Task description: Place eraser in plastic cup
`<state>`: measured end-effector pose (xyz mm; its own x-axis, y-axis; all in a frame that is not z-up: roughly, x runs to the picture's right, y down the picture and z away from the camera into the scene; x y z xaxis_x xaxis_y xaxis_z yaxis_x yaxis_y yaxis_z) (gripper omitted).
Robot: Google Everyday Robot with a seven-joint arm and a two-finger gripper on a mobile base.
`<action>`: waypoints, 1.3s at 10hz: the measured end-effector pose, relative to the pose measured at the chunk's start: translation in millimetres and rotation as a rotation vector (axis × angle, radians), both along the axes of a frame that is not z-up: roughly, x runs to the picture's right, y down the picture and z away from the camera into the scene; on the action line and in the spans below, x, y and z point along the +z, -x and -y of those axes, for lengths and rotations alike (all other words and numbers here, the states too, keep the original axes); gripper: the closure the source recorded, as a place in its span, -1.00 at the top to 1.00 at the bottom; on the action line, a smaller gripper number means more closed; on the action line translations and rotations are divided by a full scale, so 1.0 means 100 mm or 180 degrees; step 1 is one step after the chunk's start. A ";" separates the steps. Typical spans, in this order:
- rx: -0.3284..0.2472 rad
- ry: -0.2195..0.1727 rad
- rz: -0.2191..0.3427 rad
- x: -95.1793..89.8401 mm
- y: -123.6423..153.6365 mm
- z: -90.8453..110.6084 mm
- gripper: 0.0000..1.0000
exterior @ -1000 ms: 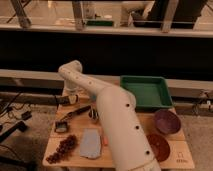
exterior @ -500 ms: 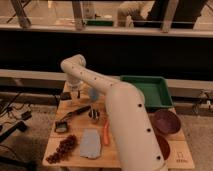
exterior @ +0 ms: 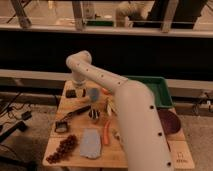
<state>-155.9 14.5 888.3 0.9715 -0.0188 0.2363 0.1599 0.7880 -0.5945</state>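
Observation:
The eraser (exterior: 71,93), a short black block, is at the far left corner of the wooden table (exterior: 180,150). Just right of it stands the blue-grey plastic cup (exterior: 93,93), upright. My white arm rises from the lower right, bends at an elbow above the table's back edge, and drops to the gripper (exterior: 78,89). The gripper hangs left of the cup. Whether it touches the eraser I cannot tell.
An orange fruit (exterior: 105,91) sits right of the cup. A small dark metal cup (exterior: 94,114), a black-handled knife (exterior: 76,111), a carrot (exterior: 106,134), a blue-grey cloth (exterior: 90,144) and grapes (exterior: 62,149) lie nearer. A green tray (exterior: 156,90) and a dark red plate (exterior: 168,120) are at the right.
The arm has moved up a little over the table's far left corner. The gripper has risen, next to the cup.

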 end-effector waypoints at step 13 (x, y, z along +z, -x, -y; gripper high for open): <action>0.0470 0.0020 -0.0313 0.09 -0.77 0.12 -0.92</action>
